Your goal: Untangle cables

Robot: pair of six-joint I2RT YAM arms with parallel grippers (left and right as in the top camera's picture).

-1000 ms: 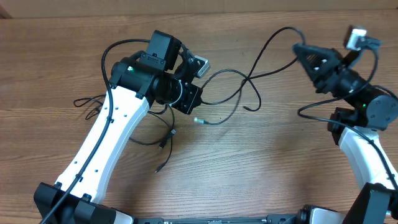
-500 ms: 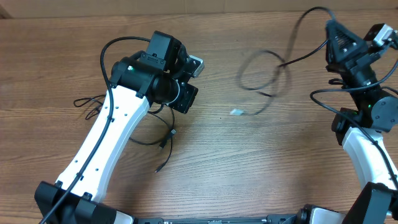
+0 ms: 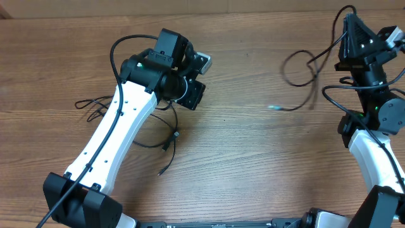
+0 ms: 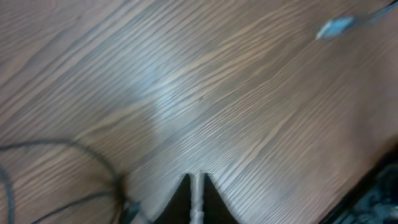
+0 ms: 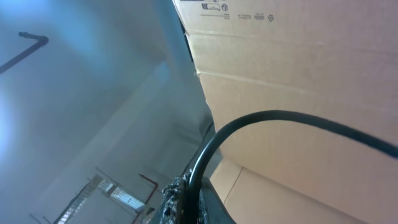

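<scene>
One thin black cable (image 3: pixel 297 68) hangs in a blurred loop from my right gripper (image 3: pixel 348 20), which is raised at the far right and shut on it. Its light plug end (image 3: pixel 272 107) trails over the table's middle. In the right wrist view the cable (image 5: pixel 261 115) arcs up and right out of the shut gripper (image 5: pixel 188 205). More black cables (image 3: pixel 169 140) lie loose beside and under my left arm. My left gripper (image 3: pixel 193 96) points down at the table. In its wrist view the fingertips (image 4: pixel 196 182) stand a sliver apart, empty, with a cable (image 4: pixel 62 146) to their left and the plug (image 4: pixel 336 26) far away.
A tangle of thin cord (image 3: pixel 92 104) lies at the left of the wooden table (image 3: pixel 253 164). A cardboard box (image 5: pixel 298 62) stands along the far edge, behind my right gripper.
My right gripper swung up and to the right, pulling the cable's loop and plug away from the left gripper. The left jaws parted slightly and no longer touch that cable.
</scene>
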